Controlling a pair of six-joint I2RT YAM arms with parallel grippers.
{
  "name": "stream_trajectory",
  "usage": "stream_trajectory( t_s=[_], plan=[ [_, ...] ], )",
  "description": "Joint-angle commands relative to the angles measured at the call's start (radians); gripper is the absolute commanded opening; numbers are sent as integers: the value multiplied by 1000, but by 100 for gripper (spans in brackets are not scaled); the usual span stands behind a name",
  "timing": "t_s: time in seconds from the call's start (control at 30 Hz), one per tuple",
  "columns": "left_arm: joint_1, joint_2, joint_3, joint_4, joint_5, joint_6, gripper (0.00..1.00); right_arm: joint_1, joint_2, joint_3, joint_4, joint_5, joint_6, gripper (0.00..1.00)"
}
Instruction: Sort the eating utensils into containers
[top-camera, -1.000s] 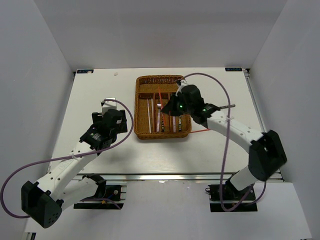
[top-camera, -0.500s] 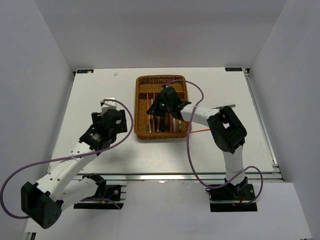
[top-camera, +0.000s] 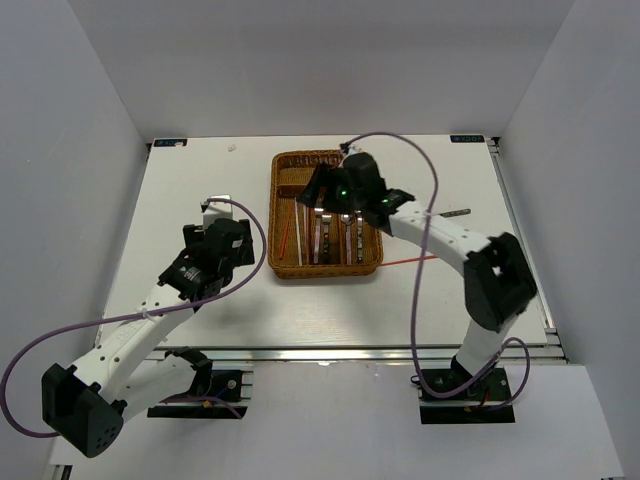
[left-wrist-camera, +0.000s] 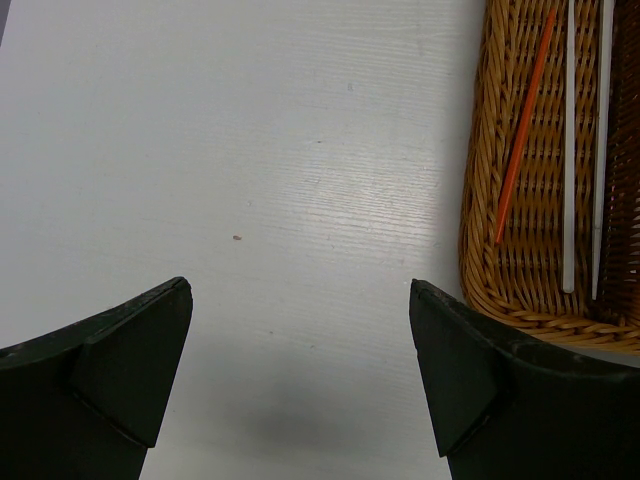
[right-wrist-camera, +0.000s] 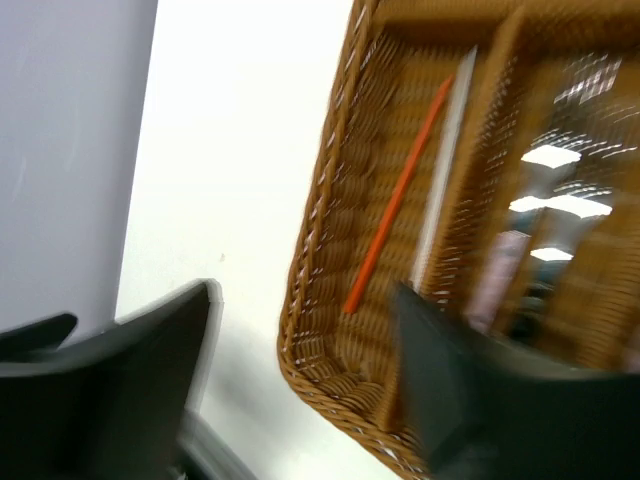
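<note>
Wicker tray (top-camera: 285, 268): its leftmost long slot holds the red chopstick (left-wrist-camera: 523, 130) alongside white chopsticks (left-wrist-camera: 568, 150), like with like. My right gripper (right-wrist-camera: 300, 340) hangs above it, fingers apart, gripping nothing. Left gripper (left-wrist-camera: 300, 350) waits over the table (left-wrist-camera: 250, 150) beside the tray, spread wide, empty.

Robot lab test cell; plain white tabletop (top-camera: 200, 170) boxed in by blank grey-white panels (top-camera: 60, 150) on three sides; left arm (top-camera: 140, 330) and right arm (top-camera: 450, 240) mounted on metal rail (top-camera: 330, 356) at near edge; purple cable (top-camera: 390, 135) looping loose; small corner labels (top-camera: 170, 143), perhaps calibration tags, too small to read.
</note>
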Motion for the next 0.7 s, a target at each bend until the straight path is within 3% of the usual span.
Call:
stream_trajectory(
  t_s=[0.0,0.07,0.1,0.17,0.27,0.3,0.33,0.37,0.53,0.67],
  plan=[
    [4,-25,6,1,-5,1,98,-57,-150,-29,-122,142,-209,86],
    [4,-27,7,2,-3,1,98,-100,-210,-48,-273,262,-246,89],
    [4,-24,6,4,1,2,98,-138,-226,-55,-332,402,-207,89],
    [4,-19,9,5,6,5,98,-183,-270,-78,-471,542,-141,89],
    [4,-15,12,7,9,5,98,-270,-336,-166,-582,644,47,89],
    [4,-15,12,5,11,5,98,-295,-353,-190,-604,661,97,84],
    [4,-18,9,7,12,7,98,-298,-370,-231,-618,679,181,69],
    [4,-19,9,8,12,7,98,-301,-394,-250,-630,722,221,64],
    [4,-22,7,8,23,7,98,-350,-364,-273,-733,698,358,63],
    [4,-27,6,11,34,7,98,-407,-243,-226,-875,669,482,60]
  ],
)
